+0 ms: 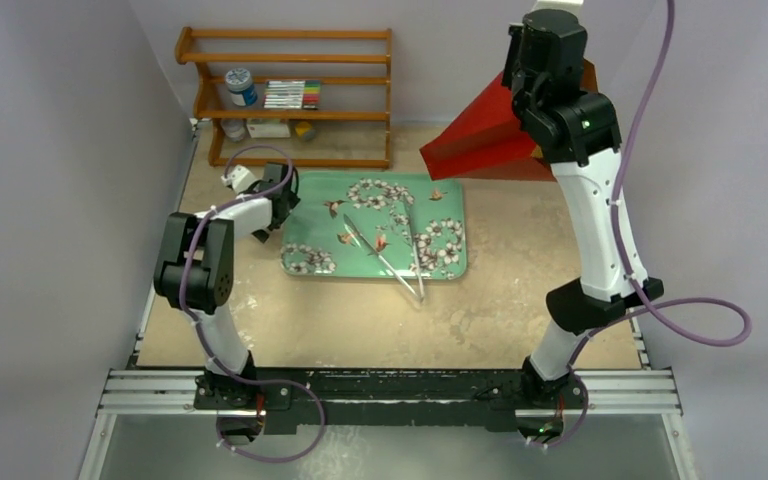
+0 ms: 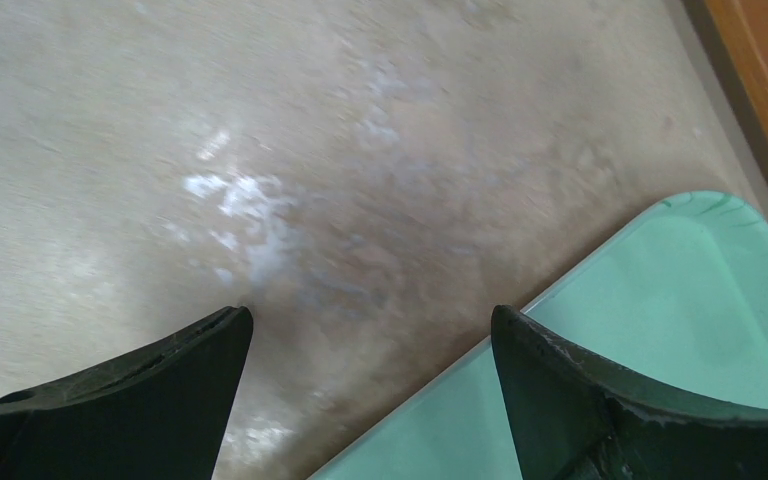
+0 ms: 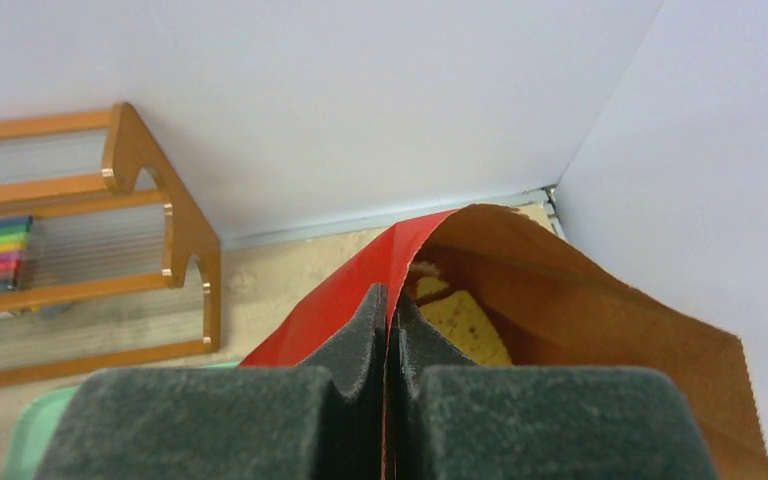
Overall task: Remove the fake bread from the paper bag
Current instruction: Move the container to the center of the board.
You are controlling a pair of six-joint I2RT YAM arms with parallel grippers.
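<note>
My right gripper is shut on one wall of the paper bag, red outside and brown inside. In the top view the bag hangs lifted and tilted above the table's back right, its narrow end toward the tray; the wrist hides the jaws there. Inside the bag a yellow, porous piece of fake bread shows beside the right finger, with a tan piece behind it. My left gripper is open and empty, low over the table at the tray's left edge.
A mint-green flowered tray lies mid-table with metal tongs across its front; its corner shows in the left wrist view. A wooden shelf with markers and jars stands at the back left, also in the right wrist view.
</note>
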